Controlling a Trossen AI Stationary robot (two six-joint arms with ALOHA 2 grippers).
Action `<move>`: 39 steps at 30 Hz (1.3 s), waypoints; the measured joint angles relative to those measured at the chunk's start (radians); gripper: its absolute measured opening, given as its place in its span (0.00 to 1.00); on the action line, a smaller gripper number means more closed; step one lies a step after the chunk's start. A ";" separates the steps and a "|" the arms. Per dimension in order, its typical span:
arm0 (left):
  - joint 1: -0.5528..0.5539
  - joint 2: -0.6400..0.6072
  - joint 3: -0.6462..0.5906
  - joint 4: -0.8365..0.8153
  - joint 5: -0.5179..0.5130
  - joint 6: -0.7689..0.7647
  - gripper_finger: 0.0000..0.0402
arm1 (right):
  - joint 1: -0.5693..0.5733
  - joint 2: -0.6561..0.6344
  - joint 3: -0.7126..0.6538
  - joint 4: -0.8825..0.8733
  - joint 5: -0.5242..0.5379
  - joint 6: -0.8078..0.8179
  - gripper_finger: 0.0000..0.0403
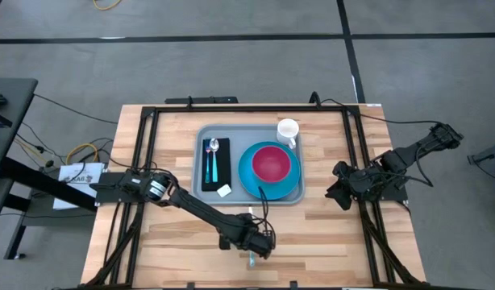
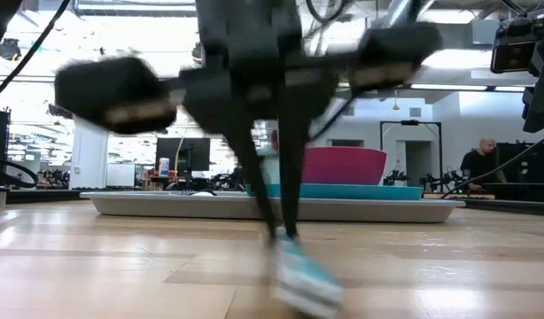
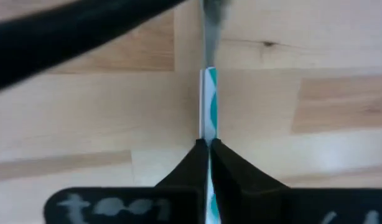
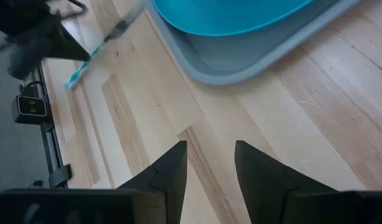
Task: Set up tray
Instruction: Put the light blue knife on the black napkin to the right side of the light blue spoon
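My left gripper (image 1: 255, 242) is near the table's near edge, in front of the tray, shut on a utensil (image 3: 209, 106) with a teal and white striped handle; its grey metal part is blurred. The grey-blue tray (image 1: 205, 187) lies at the table's middle. On it are a bright-blue plate (image 1: 247, 179) with a pink bowl (image 1: 271, 163), a white cup (image 1: 288, 130), and a black napkin (image 1: 222, 167) with a teal-handled spoon (image 1: 213, 157). My right gripper (image 1: 339, 193) waits open over the table's right side, touching nothing. My left gripper pinches the utensil's striped handle (image 3: 209, 134) between its two fingers, which come from above, pointing down. The utensil is tilted, and its teal handle end (image 2: 303, 276) hangs low below the fingers, close to the wood. Whether that end touches the table I cannot tell.
A small white piece (image 1: 224, 191) lies on the tray's near edge, left of the plate. Black frame rails (image 1: 143, 161) run along the table's left and right sides. Bare wood (image 1: 312, 234) stretches between the tray and the near edge.
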 joint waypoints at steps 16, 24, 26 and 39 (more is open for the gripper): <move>-0.026 -0.092 0.003 -0.122 -0.013 -0.032 0.00 | 0.000 0.000 0.000 0.000 -0.001 -0.008 0.31; -0.026 -0.093 0.004 -0.106 -0.014 -0.058 0.00 | 0.000 0.000 0.000 0.000 -0.001 -0.008 0.31; -0.026 -0.093 0.004 -0.110 -0.014 -0.061 0.00 | 0.000 0.000 0.000 0.000 -0.001 -0.009 0.31; -0.021 -0.089 0.002 -0.154 0.021 -0.042 0.30 | 0.000 0.000 0.000 0.000 -0.001 -0.026 0.31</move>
